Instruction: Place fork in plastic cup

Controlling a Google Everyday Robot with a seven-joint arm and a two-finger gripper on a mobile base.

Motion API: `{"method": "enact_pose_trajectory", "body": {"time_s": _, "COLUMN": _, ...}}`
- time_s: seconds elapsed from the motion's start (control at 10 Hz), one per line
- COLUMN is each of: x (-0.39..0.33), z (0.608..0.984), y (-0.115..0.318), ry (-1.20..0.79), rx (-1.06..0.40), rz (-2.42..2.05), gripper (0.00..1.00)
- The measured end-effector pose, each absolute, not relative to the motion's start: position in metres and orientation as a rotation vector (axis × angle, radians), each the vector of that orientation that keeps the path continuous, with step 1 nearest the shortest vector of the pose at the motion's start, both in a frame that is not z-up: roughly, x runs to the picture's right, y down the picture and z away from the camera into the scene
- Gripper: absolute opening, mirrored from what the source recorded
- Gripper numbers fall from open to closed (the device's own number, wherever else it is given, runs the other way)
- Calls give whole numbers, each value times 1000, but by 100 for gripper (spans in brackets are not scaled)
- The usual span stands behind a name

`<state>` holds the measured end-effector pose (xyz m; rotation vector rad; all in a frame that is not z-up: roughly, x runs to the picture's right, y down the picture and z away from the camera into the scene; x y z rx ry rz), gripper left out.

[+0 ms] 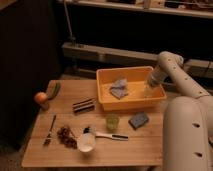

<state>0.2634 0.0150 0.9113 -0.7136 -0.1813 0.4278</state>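
Facing you, a wooden table (142,146) stands in a dim room; your gripper (149,90) hangs in the yellow bin (127,103), grip state unclear; the fork (50,131) lies well apart, near the table's left edge.

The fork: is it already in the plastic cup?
No, the fork lies on the table, apart from the cup, and the hand is over the yellow bin.
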Motion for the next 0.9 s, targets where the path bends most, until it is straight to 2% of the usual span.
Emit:
{"method": "enact_pose_trajectory", "body": {"time_s": 0.5, "x": 260, "z": 906, "y": 12, "ry": -194, "rx": -692, "rz": 414, "gripper": 80}}
{"method": "enact_pose_trajectory", "body": {"time_s": 0.8, "x": 243, "z": 865, "y": -7, "ry": -231, "rx": -631, "rz": 342, "gripper": 80}}
{"method": "enact_pose_trajectory", "body": {"time_s": 0.9, "x": 231, "z": 834, "y": -21, "ry": -247, "rx": -599, "rz": 301, "gripper": 80}}
